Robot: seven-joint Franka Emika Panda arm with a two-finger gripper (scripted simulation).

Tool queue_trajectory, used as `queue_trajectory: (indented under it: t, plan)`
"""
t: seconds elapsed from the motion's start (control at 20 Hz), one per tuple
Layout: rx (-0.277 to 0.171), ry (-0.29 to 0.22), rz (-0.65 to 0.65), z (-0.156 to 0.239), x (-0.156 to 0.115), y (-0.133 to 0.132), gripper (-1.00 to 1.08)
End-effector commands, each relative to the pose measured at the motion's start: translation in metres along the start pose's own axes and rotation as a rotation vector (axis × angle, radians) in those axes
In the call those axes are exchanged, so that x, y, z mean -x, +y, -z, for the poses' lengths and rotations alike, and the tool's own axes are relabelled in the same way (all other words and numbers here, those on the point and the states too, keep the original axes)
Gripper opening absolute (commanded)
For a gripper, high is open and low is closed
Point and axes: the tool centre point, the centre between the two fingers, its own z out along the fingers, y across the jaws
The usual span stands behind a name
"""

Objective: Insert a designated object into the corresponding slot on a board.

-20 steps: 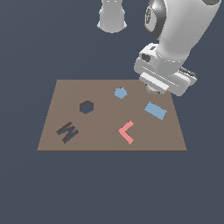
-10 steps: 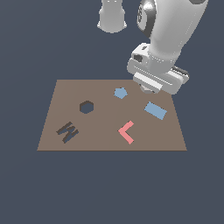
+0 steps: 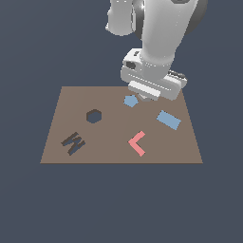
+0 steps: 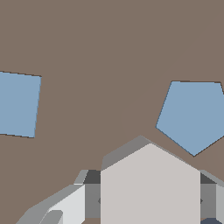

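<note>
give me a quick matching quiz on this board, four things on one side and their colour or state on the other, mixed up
Things:
1. L-shaped piece
2. pentagon
3. hexagon slot
4. hexagonal block

States:
A. dark and empty
B. pale, held in the gripper
C. pink
D. blue, just beside the gripper

Pairs: 1-C, 2-D, 3-A, 4-B

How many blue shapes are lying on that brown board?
2. A blue pentagon lies just under the gripper, and a blue rectangle lies toward the exterior view's right on the board. The arm could hide another behind it.
</note>
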Motion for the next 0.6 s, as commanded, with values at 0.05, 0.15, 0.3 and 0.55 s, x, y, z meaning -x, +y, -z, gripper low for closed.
queue_trajectory:
  t: [0.05, 0.15, 0.3, 0.55]
  plan:
    - [0.000, 0.001, 0.068, 0.001, -0.016, 0.022, -1.00]
    - [0.000, 0.001, 0.112, 0.001, -0.027, 0.035, -1.00]
    - [0.000, 0.001, 0.179, 0.002, -0.045, 0.054, -1.00]
    - [0.000, 0.001, 0.288, 0.003, -0.077, 0.082, -1.00]
